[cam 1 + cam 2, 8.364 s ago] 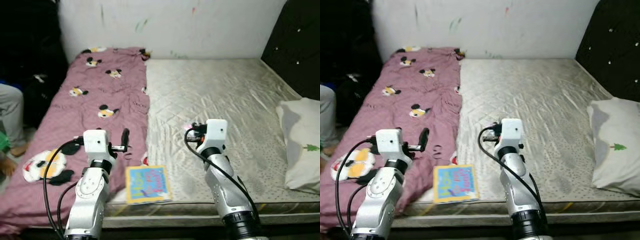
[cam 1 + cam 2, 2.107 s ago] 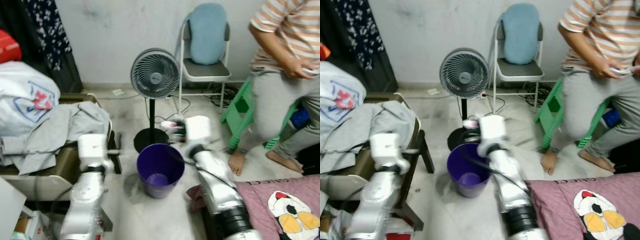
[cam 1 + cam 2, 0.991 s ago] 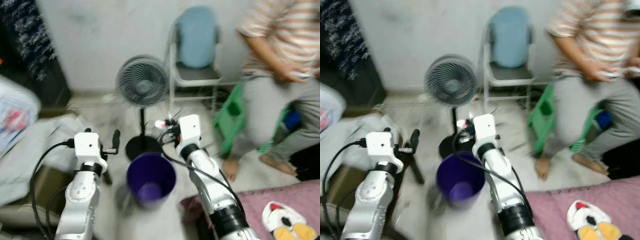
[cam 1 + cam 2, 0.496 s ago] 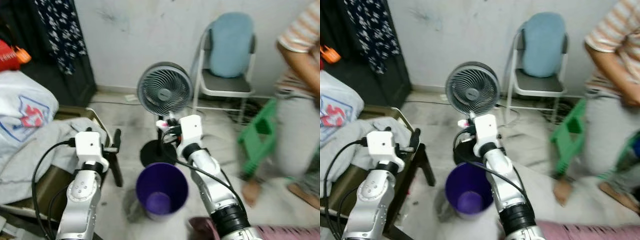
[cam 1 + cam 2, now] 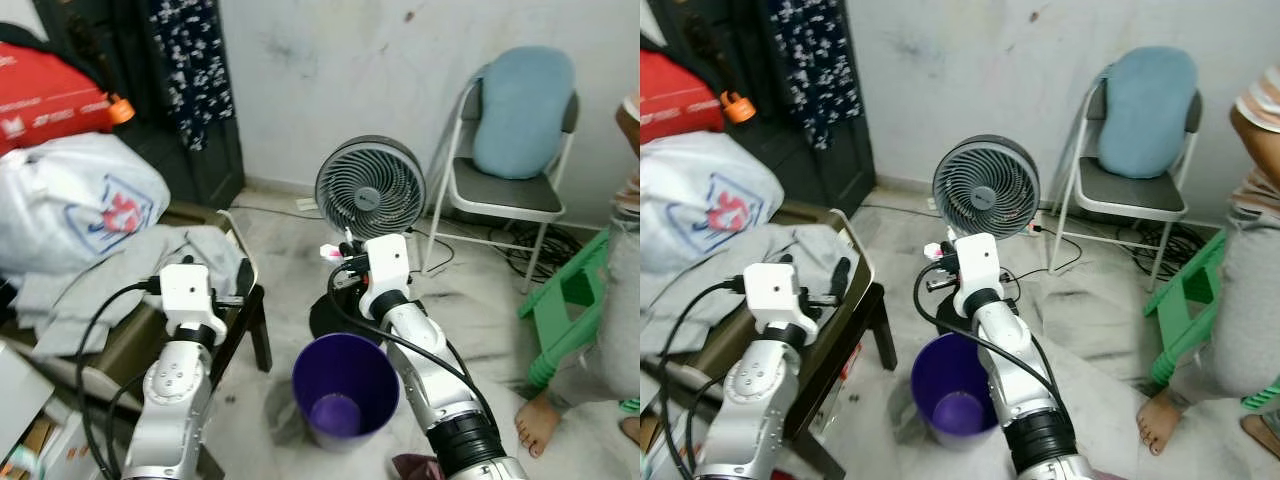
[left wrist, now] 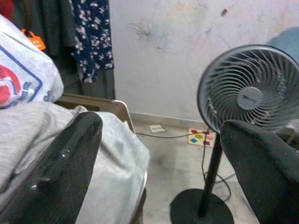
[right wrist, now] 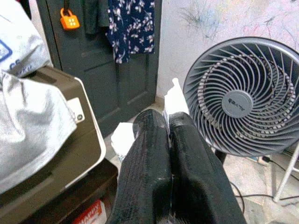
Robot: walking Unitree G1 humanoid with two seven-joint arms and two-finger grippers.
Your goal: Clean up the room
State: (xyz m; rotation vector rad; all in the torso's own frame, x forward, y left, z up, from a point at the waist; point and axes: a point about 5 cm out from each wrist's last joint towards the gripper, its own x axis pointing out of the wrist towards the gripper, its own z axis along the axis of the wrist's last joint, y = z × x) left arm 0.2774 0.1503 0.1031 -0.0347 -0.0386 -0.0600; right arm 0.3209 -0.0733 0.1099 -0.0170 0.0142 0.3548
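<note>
Bucket (image 5: 345, 388): on the floor between the two arms, just before the fan (image 5: 370, 190). Fan: behind the bucket, before the back wall. Folding chair (image 5: 510, 190): right of the fan, against the wall, cushion (image 5: 522, 112) on its backrest. Stool (image 5: 562, 310): right of the bucket, beside a person's foot (image 5: 538, 422). Grey clothes (image 5: 120, 275): left, heaped on a low table (image 5: 215, 330). Bag (image 5: 75, 205): on the heap, far left. Door (image 5: 810, 90): behind the heap, left of the fan.
</note>
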